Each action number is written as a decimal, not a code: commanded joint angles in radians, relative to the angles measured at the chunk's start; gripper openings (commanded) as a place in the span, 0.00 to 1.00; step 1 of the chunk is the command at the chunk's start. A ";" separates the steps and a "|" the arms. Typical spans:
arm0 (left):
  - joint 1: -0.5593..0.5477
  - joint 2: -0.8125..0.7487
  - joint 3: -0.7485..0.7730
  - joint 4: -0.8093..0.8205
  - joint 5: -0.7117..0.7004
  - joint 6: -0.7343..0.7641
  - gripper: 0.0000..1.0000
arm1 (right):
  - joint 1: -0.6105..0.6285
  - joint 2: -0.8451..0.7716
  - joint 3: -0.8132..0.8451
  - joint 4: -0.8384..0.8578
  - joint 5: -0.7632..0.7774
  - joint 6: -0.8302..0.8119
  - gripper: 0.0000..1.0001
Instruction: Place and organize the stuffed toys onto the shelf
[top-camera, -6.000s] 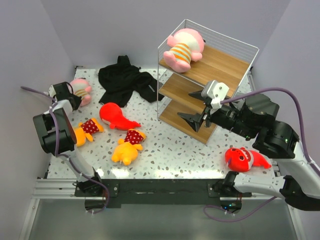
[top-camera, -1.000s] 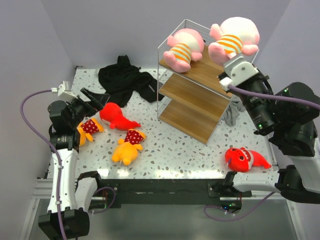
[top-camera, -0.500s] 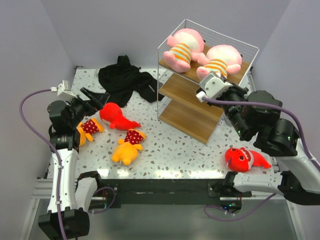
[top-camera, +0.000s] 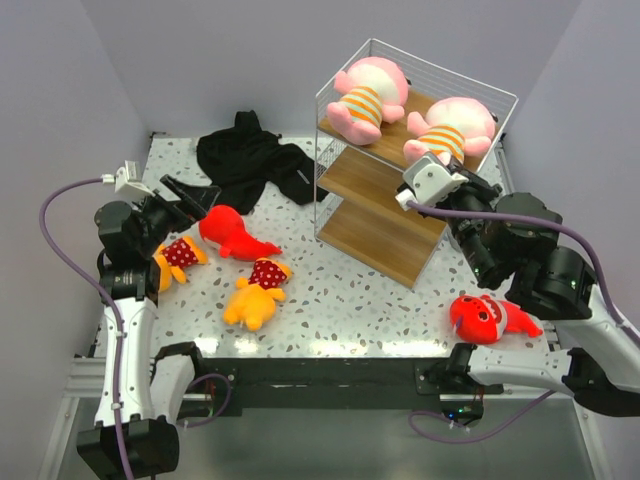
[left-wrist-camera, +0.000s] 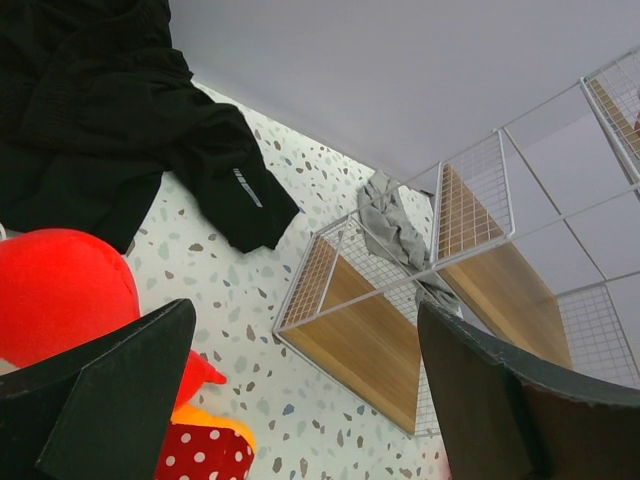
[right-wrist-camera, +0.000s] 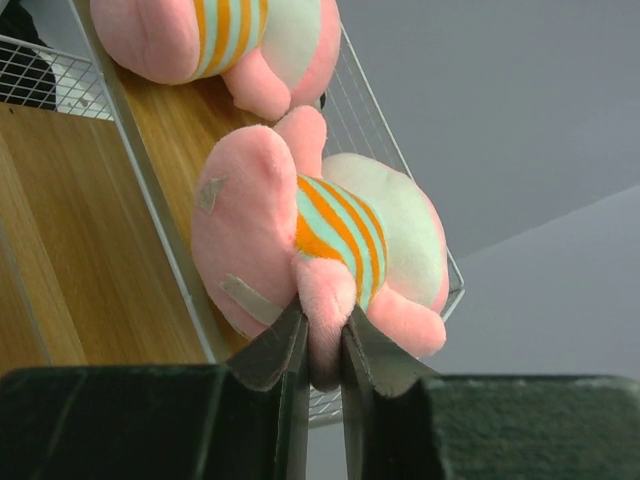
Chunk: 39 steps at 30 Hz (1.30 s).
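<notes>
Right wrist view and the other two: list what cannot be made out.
Right wrist view: the first pink toy is cut off by the top edge. The right gripper covers a limb tip of the second pink toy.
Top view: the grey cloth is hidden behind the right arm.
Left wrist view: the red fish toy is cut off by the left edge and the left gripper.

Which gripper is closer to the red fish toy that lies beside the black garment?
Left. The left gripper, open, hovers well above the red fish toy. The right gripper is far off at the shelf, pinching the leg of a pink toy.
</notes>
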 joint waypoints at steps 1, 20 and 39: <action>0.002 -0.016 0.026 0.039 0.016 -0.014 0.98 | 0.001 -0.016 -0.008 0.086 0.045 -0.042 0.20; 0.001 -0.001 0.054 0.039 0.022 -0.033 0.98 | 0.001 -0.026 -0.026 0.080 0.067 -0.043 0.47; 0.000 -0.007 0.052 0.045 0.019 -0.040 0.97 | 0.001 0.109 0.237 -0.219 -0.018 0.145 0.72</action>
